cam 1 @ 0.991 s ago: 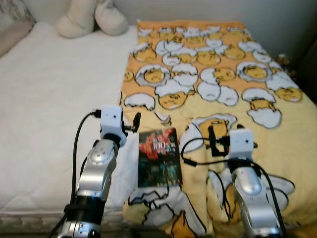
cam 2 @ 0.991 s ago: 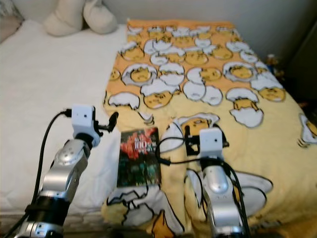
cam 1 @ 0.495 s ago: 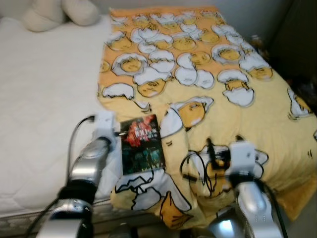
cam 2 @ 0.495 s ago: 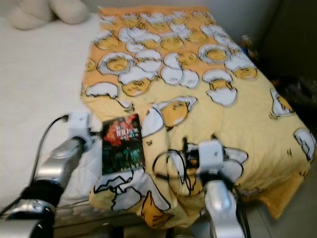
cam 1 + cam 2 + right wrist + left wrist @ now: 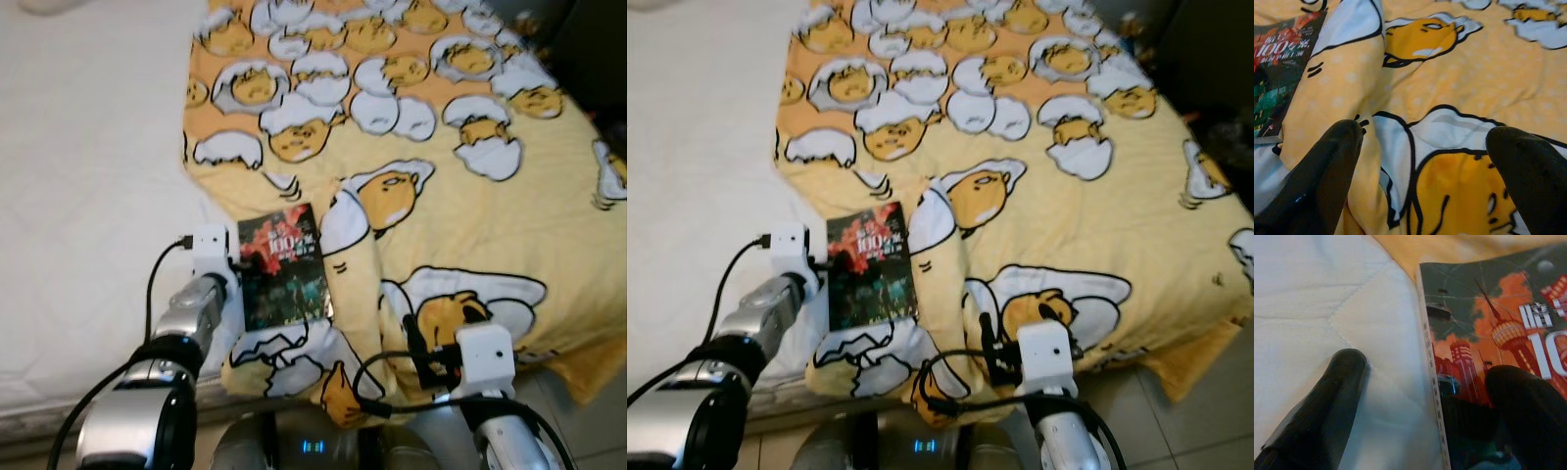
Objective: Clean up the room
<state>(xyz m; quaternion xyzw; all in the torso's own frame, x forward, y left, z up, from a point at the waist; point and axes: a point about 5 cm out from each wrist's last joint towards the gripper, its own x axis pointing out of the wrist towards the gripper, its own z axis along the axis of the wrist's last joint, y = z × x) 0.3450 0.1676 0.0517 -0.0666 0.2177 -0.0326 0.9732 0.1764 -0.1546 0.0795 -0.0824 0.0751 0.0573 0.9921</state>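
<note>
I see a bed [image 5: 78,176] with a white quilted mattress, half covered by a yellow blanket [image 5: 441,196] printed with egg characters; grey floor tiles show past its corner. One book [image 5: 282,266] lies at the blanket's near left edge. My left end effector [image 5: 1425,396] sits spread at the book's spine, one finger [image 5: 1327,401] on the mattress, the other on the cover, gripping nothing. My right end effector [image 5: 1425,161] hangs released above the blanket (right of the book). Since half a second ago my head view has tilted downward; the book stays put.
</note>
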